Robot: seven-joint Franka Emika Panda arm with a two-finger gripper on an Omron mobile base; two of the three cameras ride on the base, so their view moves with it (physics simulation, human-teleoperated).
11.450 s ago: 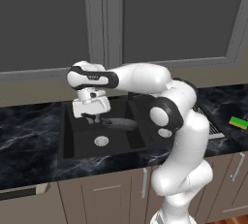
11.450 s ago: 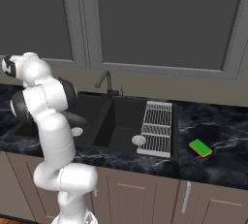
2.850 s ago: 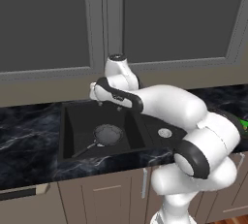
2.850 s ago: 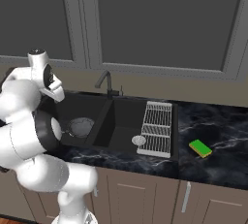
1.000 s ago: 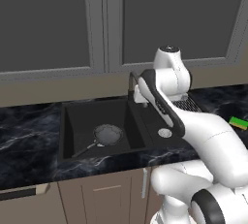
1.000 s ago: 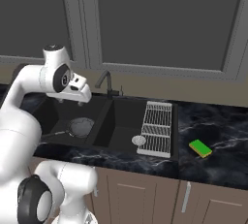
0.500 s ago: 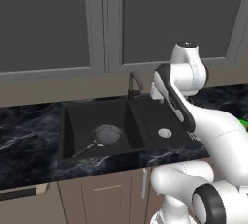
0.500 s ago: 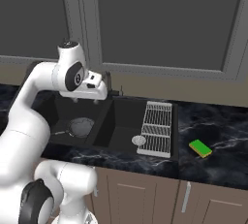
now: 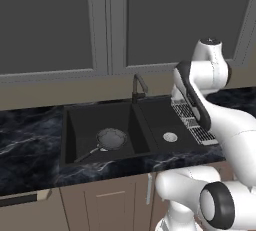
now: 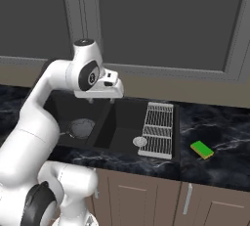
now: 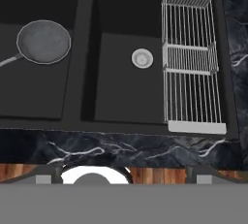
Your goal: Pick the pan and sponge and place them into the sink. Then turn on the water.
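Note:
The grey pan (image 9: 111,139) lies flat in the left bowl of the black sink (image 9: 150,147), its thin handle pointing toward the front left. The hand view looks straight down on the pan (image 11: 44,41) and on the right bowl's silver drain (image 11: 142,58). My gripper (image 10: 101,100) hangs open and empty high above the sink (image 10: 122,122), over the divider between the bowls, well clear of the pan (image 10: 82,127). The green and yellow sponge (image 10: 201,149) rests on the marble counter to the right of the wire rack. No water shows at the dark faucet (image 9: 139,86).
A wire dish rack (image 10: 159,128) lies across the sink's right edge, also seen from above as the rack (image 11: 191,60). Dark marble counter (image 10: 219,137) runs on both sides. Grey wall cabinets (image 9: 110,20) hang behind. Lower cabinet doors sit below the counter's front edge.
My arm has swung to the right, from above the left bowl to above the divider and right bowl. The jaws have opened. The pan has gone from my grip down into the left bowl.

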